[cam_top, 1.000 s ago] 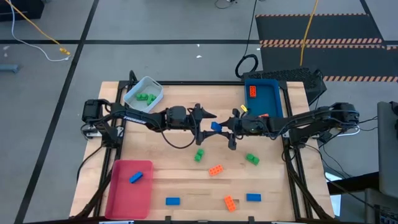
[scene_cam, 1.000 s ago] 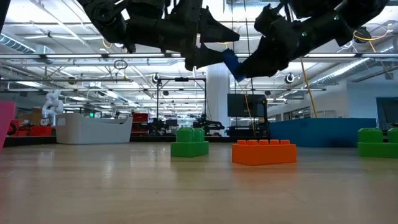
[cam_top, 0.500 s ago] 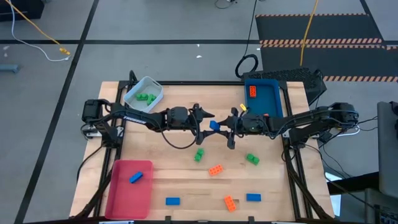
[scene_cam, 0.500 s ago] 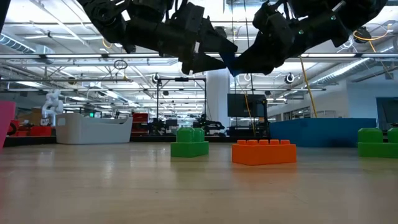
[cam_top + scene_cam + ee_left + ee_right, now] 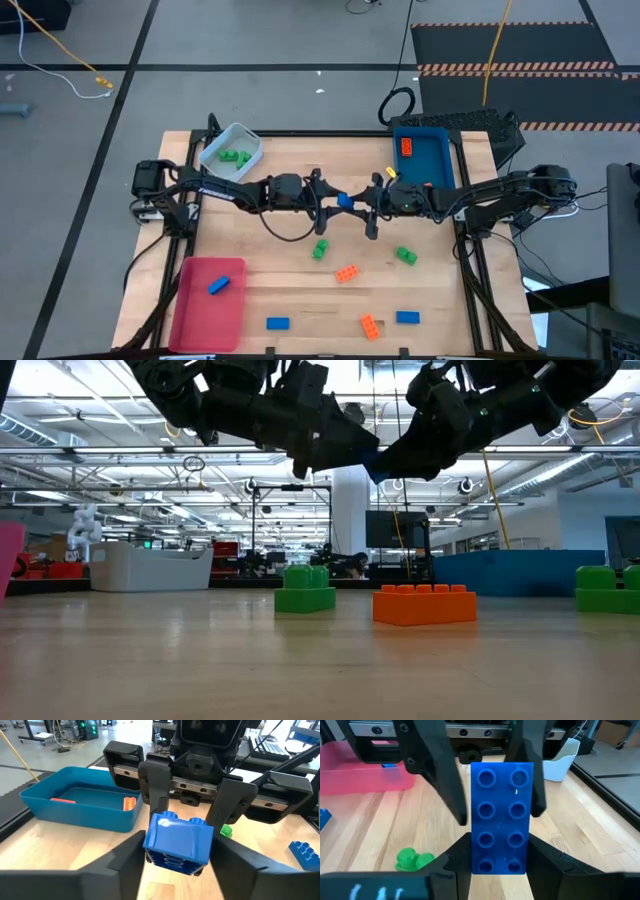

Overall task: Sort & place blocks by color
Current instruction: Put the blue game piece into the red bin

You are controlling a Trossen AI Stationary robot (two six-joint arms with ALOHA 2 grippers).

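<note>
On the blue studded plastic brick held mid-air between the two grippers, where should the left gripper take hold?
Probably the free end of the blue studded plastic brick, approached head-on opposite the right gripper, left gripper fingers on the long smooth side walls; the right already covers the other end.
</note>
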